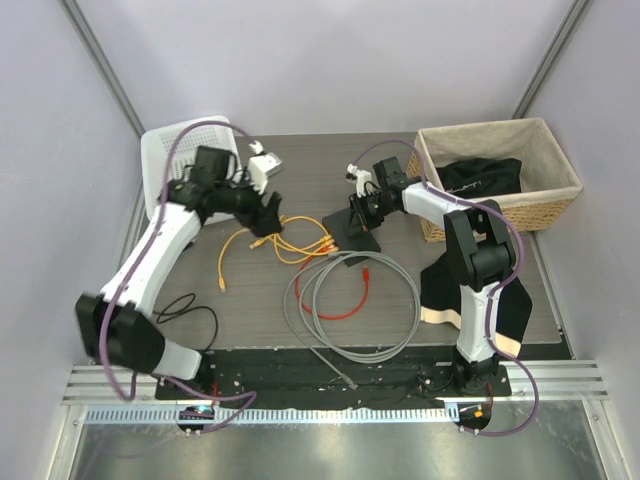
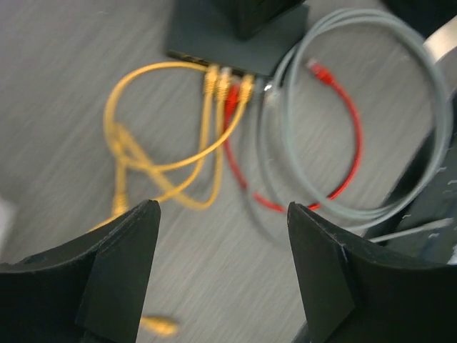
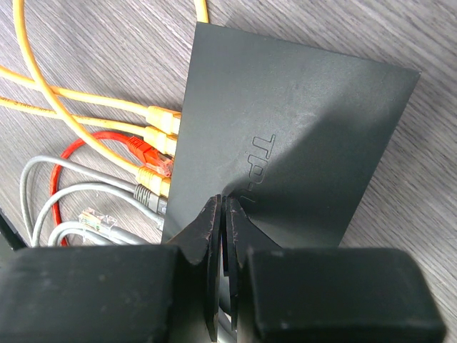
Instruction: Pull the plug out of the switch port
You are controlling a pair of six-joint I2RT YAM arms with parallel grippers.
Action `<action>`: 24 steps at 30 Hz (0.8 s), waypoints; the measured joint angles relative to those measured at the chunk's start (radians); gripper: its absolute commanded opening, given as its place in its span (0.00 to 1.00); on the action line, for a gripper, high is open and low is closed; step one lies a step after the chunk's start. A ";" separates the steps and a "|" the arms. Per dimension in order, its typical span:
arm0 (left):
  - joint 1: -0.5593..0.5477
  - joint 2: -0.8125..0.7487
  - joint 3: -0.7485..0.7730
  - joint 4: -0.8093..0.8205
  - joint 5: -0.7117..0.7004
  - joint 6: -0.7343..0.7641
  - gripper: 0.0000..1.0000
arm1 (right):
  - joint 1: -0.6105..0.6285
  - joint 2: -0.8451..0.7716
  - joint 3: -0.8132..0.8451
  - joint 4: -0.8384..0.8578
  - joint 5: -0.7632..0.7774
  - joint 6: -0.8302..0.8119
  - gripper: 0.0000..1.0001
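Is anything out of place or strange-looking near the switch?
Yes. A clear plug on a grey cable lies loose beside the flat matte-black switch, in no port; the yellow plugs nearby sit in theirs.

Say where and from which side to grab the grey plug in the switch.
Probably pinch the grey plug on its boot, just outside the switch, from above: it ends the row, but a yellow plug crowds one flank.

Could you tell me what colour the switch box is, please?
Matte black flat switch box, best in right wrist view.
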 measured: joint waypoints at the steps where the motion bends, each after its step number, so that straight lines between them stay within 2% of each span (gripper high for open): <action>1: -0.025 0.053 0.016 0.017 0.021 -0.047 0.76 | 0.000 -0.002 -0.003 0.002 0.003 0.000 0.10; 7: -0.095 0.394 0.153 0.146 0.112 -0.314 0.75 | 0.008 -0.033 -0.042 0.035 0.030 -0.006 0.08; 13: -0.108 0.620 0.208 0.241 0.166 -0.467 0.74 | 0.012 -0.079 -0.083 0.021 0.068 -0.009 0.08; 17: -0.108 0.735 0.258 0.274 0.214 -0.523 0.72 | 0.012 -0.106 -0.114 -0.008 0.076 -0.008 0.09; 24: -0.108 0.836 0.301 0.307 0.277 -0.581 0.64 | 0.012 -0.120 -0.137 0.004 0.080 -0.016 0.09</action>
